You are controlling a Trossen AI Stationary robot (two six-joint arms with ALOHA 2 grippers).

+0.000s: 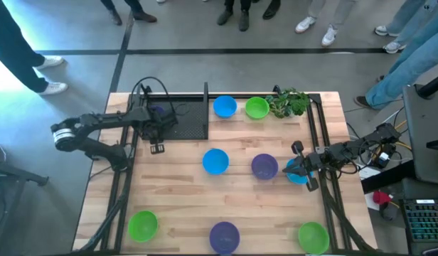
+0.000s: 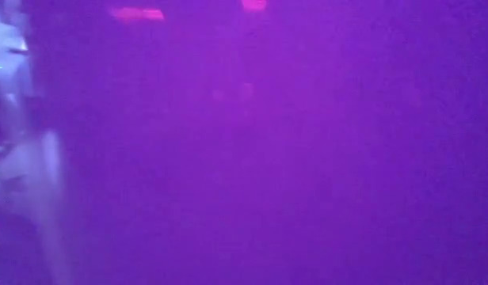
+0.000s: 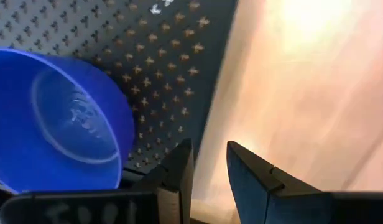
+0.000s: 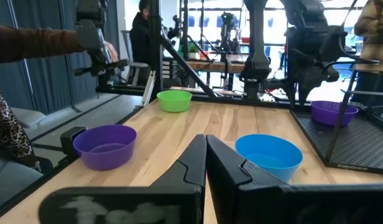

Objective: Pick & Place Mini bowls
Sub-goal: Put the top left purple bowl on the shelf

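Several mini bowls sit on the wooden table: blue (image 1: 225, 107) and green (image 1: 257, 108) at the far edge, blue (image 1: 215, 161) and purple (image 1: 264, 166) mid-table, green (image 1: 143, 225), purple (image 1: 224, 236) and green (image 1: 313, 237) along the near edge. Another bowl (image 3: 61, 118) stands on the black perforated tray (image 1: 187, 117). My left gripper (image 3: 209, 149) is narrowly open beside that bowl, at the tray's near edge (image 1: 156, 146). My right gripper (image 4: 205, 140) is shut and is over a blue bowl (image 1: 298, 178) by the table's right edge. My right gripper stands above the blue bowl's rim (image 1: 291, 169), its fingers pointing toward the table's left. The gripper hides the spot, so I cannot tell whether it touches the bowl. Nothing shows between its fingers in the right wrist view.
A leafy plant sprig (image 1: 289, 103) lies at the far right corner. Black frame rails (image 1: 322, 135) run along the table's sides. A purple surface close up fills the low view (image 2: 244, 142). People stand beyond the far edge.
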